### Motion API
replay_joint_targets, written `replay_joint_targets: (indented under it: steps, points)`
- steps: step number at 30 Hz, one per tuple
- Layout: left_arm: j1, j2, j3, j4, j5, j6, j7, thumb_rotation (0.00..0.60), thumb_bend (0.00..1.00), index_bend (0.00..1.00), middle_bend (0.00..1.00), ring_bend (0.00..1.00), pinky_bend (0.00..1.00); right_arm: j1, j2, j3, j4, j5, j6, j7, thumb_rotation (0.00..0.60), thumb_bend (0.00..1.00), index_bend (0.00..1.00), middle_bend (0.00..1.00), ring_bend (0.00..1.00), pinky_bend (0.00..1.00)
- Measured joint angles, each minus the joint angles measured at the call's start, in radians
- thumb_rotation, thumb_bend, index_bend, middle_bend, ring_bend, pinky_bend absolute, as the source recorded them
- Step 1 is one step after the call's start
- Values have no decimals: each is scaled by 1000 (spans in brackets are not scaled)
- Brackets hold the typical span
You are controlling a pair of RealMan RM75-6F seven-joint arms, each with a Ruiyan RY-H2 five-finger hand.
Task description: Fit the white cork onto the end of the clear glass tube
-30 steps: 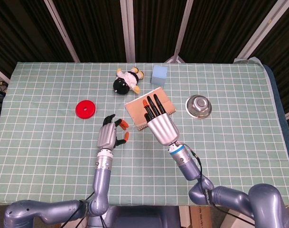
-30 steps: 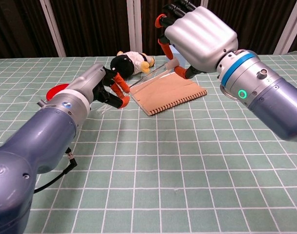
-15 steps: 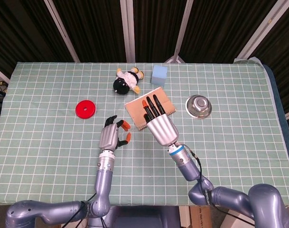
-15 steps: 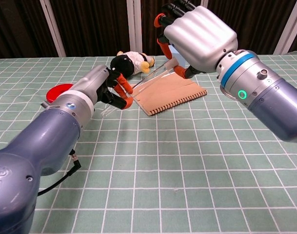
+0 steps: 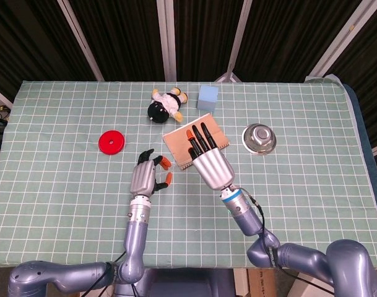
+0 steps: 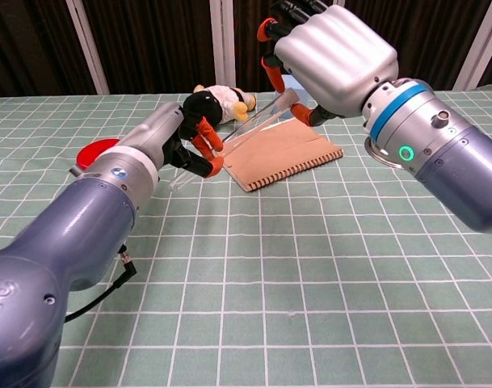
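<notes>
- The tablecloth-covered table (image 5: 64,185) carried a brown notebook (image 6: 282,153) near its middle, under the right hand (image 5: 208,162).
- A plush toy (image 5: 165,105) and blue block (image 5: 208,97) lay toward the far edge.
- A steel bowl (image 5: 259,137) sat toward the right edge, a red disc (image 5: 112,142) toward the left.
- Only the chest view showed the clear glass tube (image 6: 250,129), slanting between both hands; the left hand (image 6: 177,141) curled round its lower end.
- The right hand pinched the white cork (image 6: 288,99) at its upper end.

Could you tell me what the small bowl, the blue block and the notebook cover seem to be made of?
The bowl looks like polished metal, given its silvery reflections. The blue block seems to be matte foam or sponge, though that's uncertain. The notebook cover appears to be plain brown kraft card, matte, with spiral binding.
</notes>
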State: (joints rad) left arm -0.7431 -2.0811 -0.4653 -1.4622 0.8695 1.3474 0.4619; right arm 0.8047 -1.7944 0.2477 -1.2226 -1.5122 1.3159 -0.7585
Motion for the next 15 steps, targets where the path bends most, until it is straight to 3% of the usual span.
replay_joint_targets:
  steps: [9,15]
  points:
    - [6,6,10,5,32,3,-18,600,728,500,480,96,0,-17,13,-6,-20,16,-4,-17,600,390,173,86,0,0]
    - [12,12,22,10,57,2,-33,600,728,502,481,96,0,-30,21,-12,-36,28,-8,-23,600,390,140,70,0,0]
